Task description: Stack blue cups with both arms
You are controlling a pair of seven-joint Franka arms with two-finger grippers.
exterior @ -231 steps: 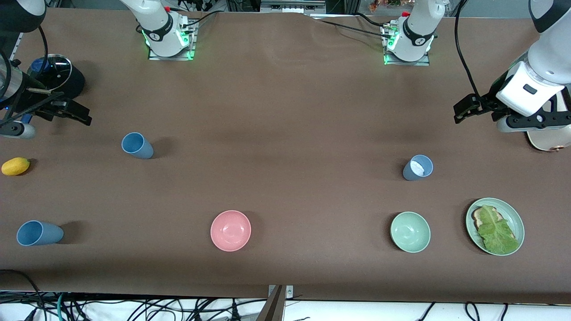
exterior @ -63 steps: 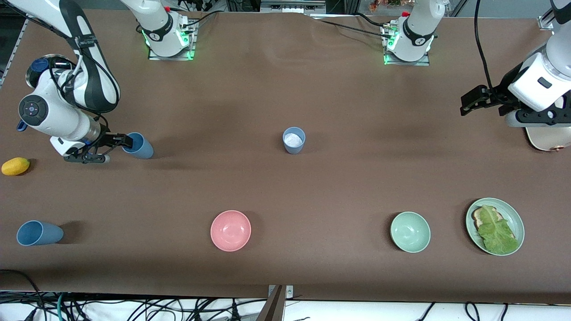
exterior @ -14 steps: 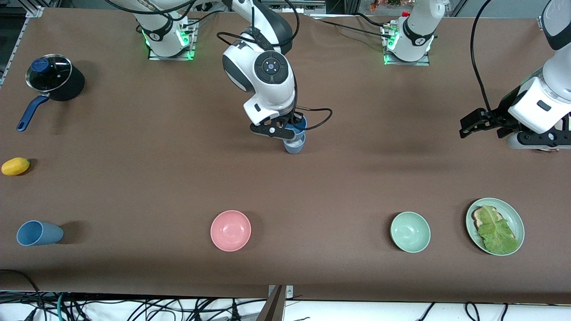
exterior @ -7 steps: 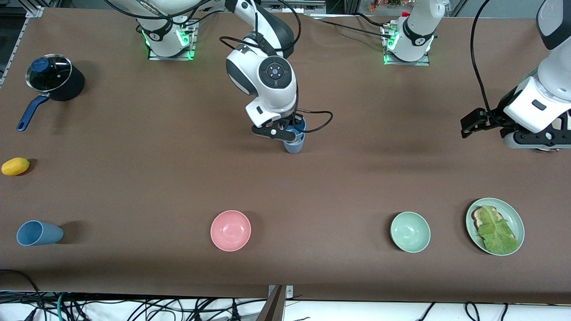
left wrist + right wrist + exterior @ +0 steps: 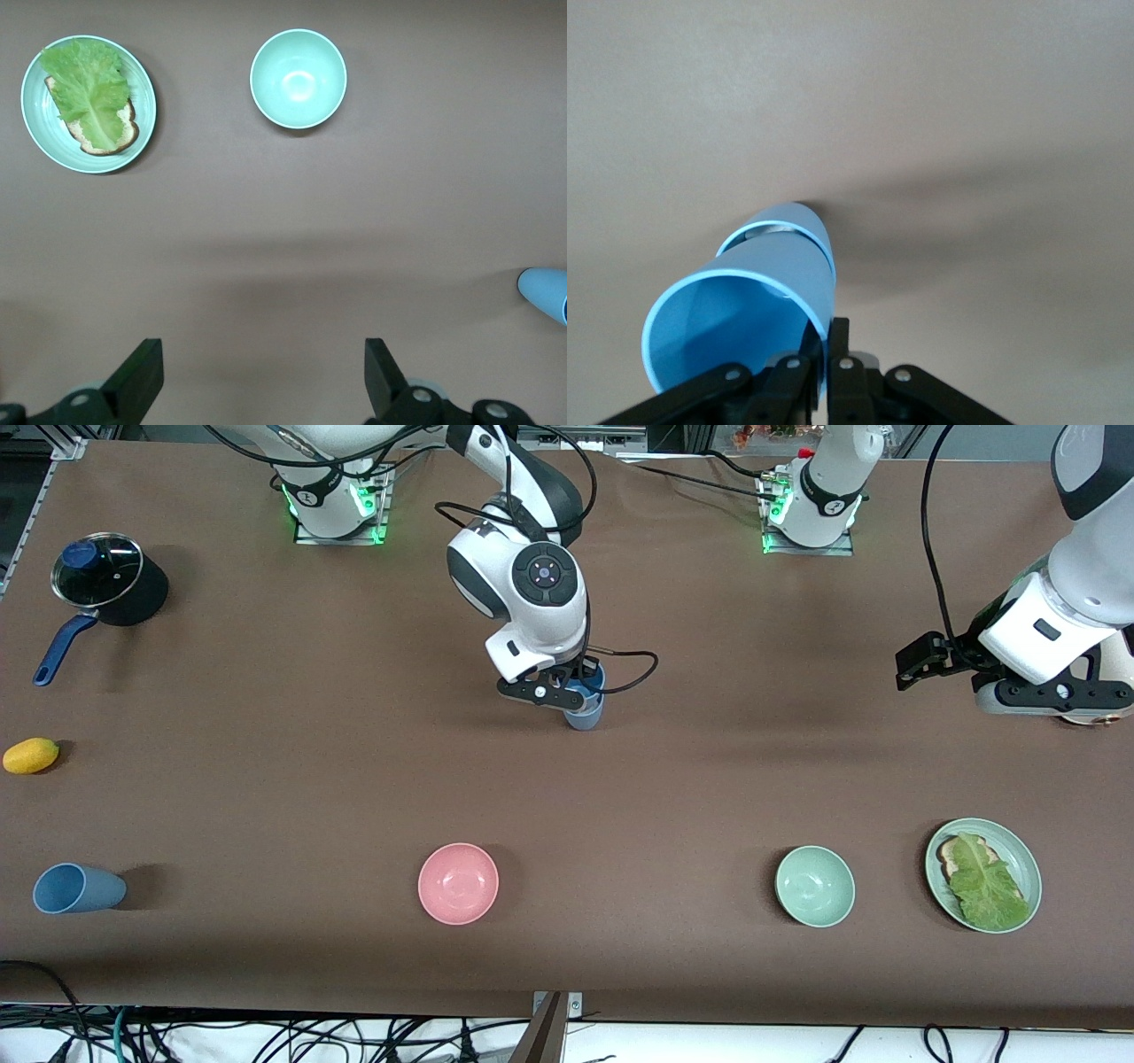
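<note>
My right gripper [image 5: 576, 689] is shut on the rim of a sky-blue cup [image 5: 588, 685], whose base sits inside the paler grey-blue cup [image 5: 585, 716] standing at the table's middle. In the right wrist view the sky-blue cup [image 5: 744, 301] is pinched by the wall between my fingers [image 5: 829, 359], and the paler cup's rim [image 5: 799, 221] shows around its lower end. Another blue cup [image 5: 75, 888] stands upright at the right arm's end, near the front camera. My left gripper [image 5: 921, 662] is open and empty over bare table at the left arm's end; its fingers [image 5: 142, 376] stand wide apart.
A pink bowl [image 5: 458, 883] and a pale green bowl [image 5: 815, 886] sit nearer the front camera. A green plate [image 5: 1019, 850] with lettuce on bread is beside the green bowl. A lidded pot [image 5: 99, 577] and a yellow lemon [image 5: 31, 755] are at the right arm's end.
My right gripper has lowered the sky-blue cup a little deeper into the paler cup. My left arm has shifted slightly toward the table's middle, still open.
</note>
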